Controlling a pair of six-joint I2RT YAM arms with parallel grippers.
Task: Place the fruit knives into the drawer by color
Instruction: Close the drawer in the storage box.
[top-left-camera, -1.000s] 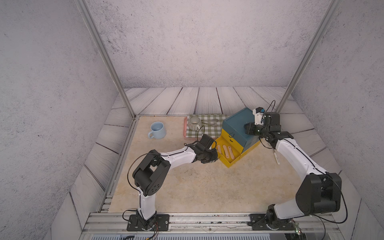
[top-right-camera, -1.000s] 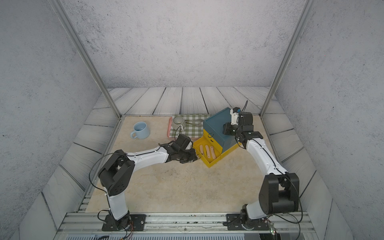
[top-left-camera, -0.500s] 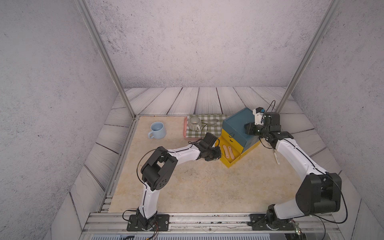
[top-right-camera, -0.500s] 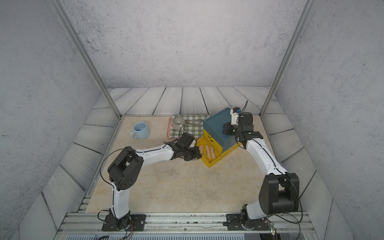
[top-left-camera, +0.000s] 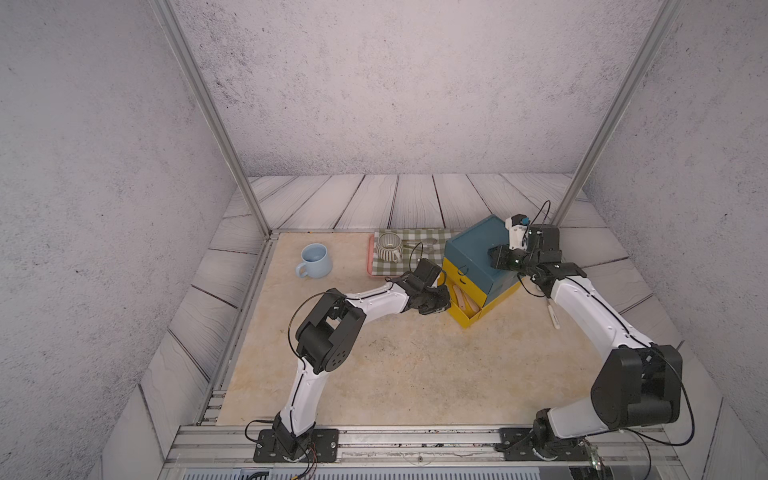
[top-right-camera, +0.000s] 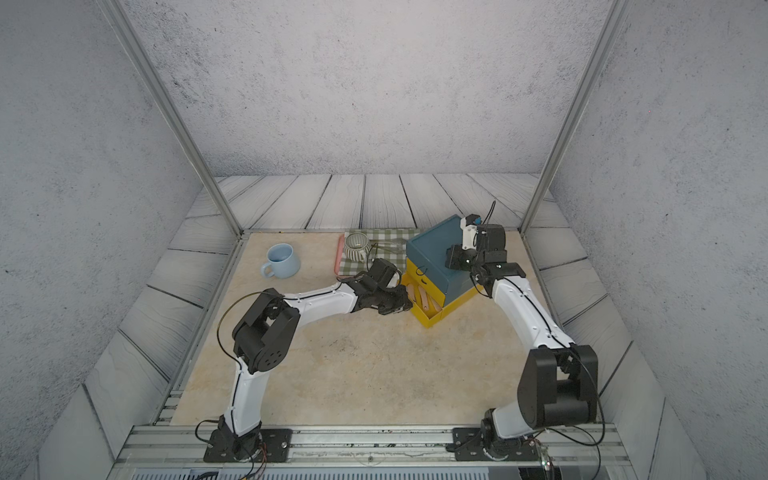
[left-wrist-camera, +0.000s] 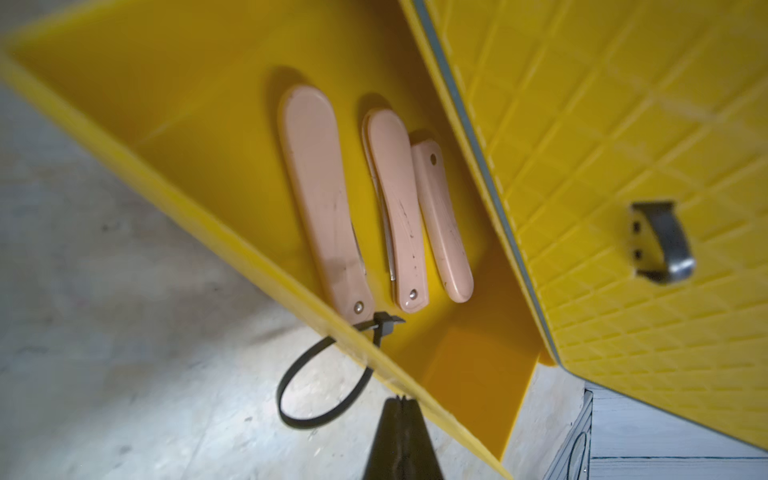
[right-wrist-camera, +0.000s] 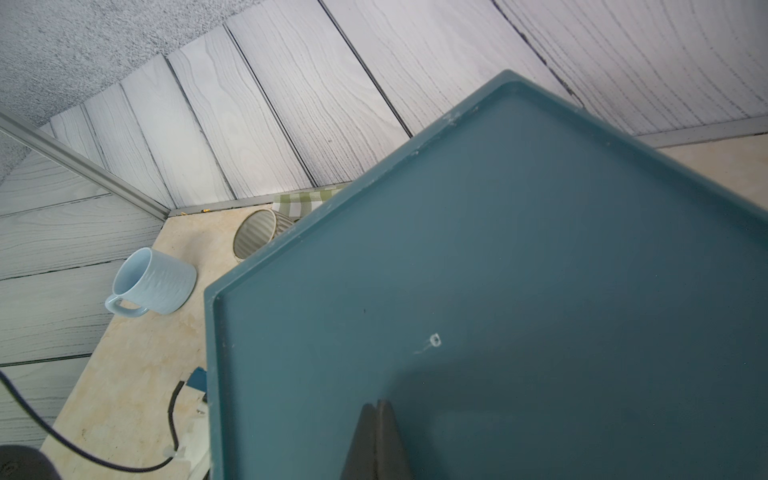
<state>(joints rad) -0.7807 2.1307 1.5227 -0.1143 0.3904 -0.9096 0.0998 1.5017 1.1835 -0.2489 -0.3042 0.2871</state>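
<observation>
The drawer (top-left-camera: 478, 249) is a dark teal chest with yellow fronts, seen in both top views (top-right-camera: 432, 253). Its bottom drawer (left-wrist-camera: 232, 232) stands pulled out. Three salmon pink fruit knives (left-wrist-camera: 320, 199) (left-wrist-camera: 395, 208) (left-wrist-camera: 442, 224) lie side by side inside it (top-left-camera: 463, 297). My left gripper (left-wrist-camera: 401, 401) is shut and empty, its tip against the open drawer's front wall beside the black ring pull (left-wrist-camera: 324, 386). My right gripper (right-wrist-camera: 380, 403) is shut and rests on the chest's teal top (right-wrist-camera: 498, 270). One other knife shows, a white one right of the chest.
A pale blue mug (top-left-camera: 316, 259) stands at the back left. A pink tray (top-left-camera: 370, 257) with a green checkered cloth, a striped cup (top-left-camera: 388, 246) and metal cutlery lies left of the chest. A white fruit knife lies under my right forearm.
My left gripper has moved right, up against the open drawer's front, and its elbow has swung in. The bottom drawer has slid a little into the chest. The right arm has not moved.
</observation>
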